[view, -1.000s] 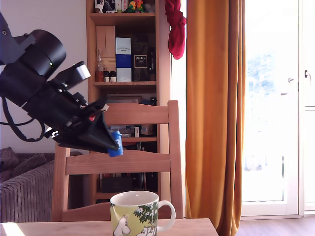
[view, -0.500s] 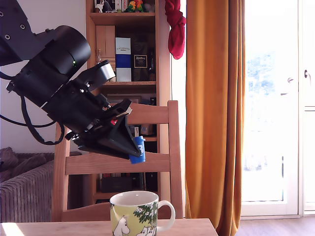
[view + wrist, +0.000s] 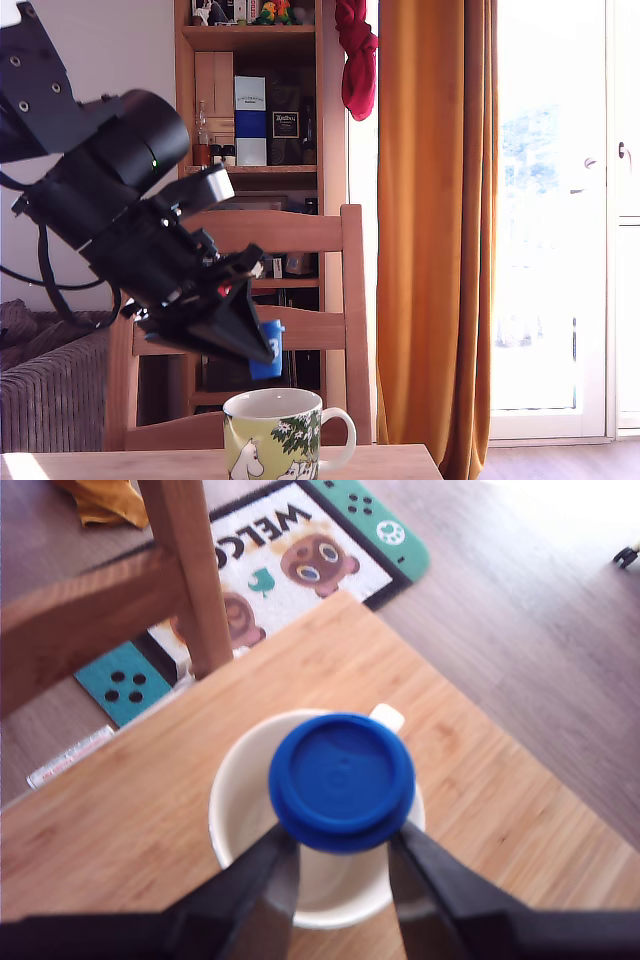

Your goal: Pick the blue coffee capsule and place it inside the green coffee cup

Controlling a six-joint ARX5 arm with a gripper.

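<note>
Gripper (image 3: 258, 350), matte black with two tapering wedge-shaped fingers (image 3: 245, 875), was pinched on the single blue coffee capsule (image 3: 342, 781), a fingertip against each side below its rim. In the wrist view the capsule showed a smooth, glossy round face with a thin flat rim; in the exterior view it hung just above the cup, not touching it, its body a short rounded plug.

One green coffee cup (image 3: 275, 437) stood on the wooden table (image 3: 120, 820), near the table edge beside the floor, with its white handle toward the exterior view's right. It was glazed ceramic, cylindrical, yellow-green outside with white cartoon figures and dark leaves, plain white inside; the wrist view placed the capsule over its open mouth. The table top was light, fine-grained wood, matte.

Compared with half a second earlier, the gripper and capsule had dropped from the level of the lower chair rail to just over the cup rim, and shifted slightly toward the exterior view's left. The cup had not moved.

Behind the table stood one slatted wooden chair (image 3: 300, 232), a wooden bookshelf (image 3: 250, 170) carrying a blue-and-white box (image 3: 250, 122), and one orange curtain (image 3: 435, 230) in soft vertical folds. On the plank floor lay one printed doormat (image 3: 290, 560) with cartoon animal faces.
</note>
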